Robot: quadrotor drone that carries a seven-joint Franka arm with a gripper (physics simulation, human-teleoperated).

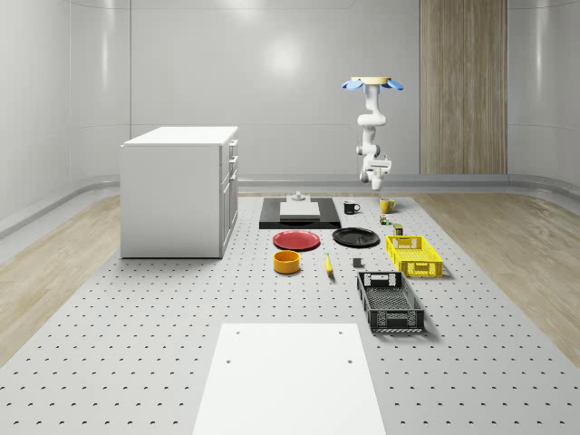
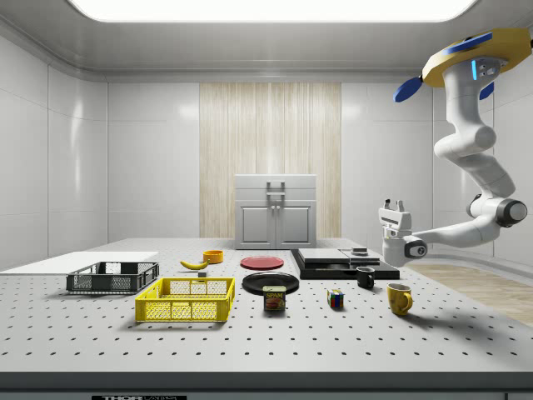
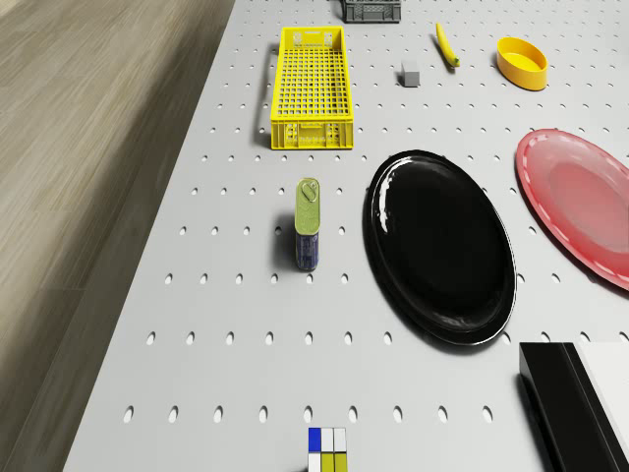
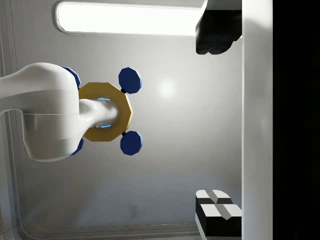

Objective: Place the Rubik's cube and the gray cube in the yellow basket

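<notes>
Perforated table (image 1: pixel 136 344) carries all items. Drone (image 2: pixel 475 62) hovers above its far end, gripper (image 2: pixel 393 206) pointing upward, released, grasping nothing. Rubik's cube (image 2: pixel 336 299) sits near yellow mug (image 2: pixel 400 297); gray cube (image 3: pixel 411 73) just beside yellow basket (image 3: pixel 313 128), likely staged for a short transfer.

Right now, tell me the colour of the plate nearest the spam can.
Glossy black plate, clearest in the drone view, beside the can.

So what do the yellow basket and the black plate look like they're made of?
Yellow basket: probably matte moulded plastic, judging by its fine open lattice walls and floor. Black plate: glossy, with bright light reflections along its rim; possibly glazed ceramic or polished plastic, the look leaves that open.
</notes>
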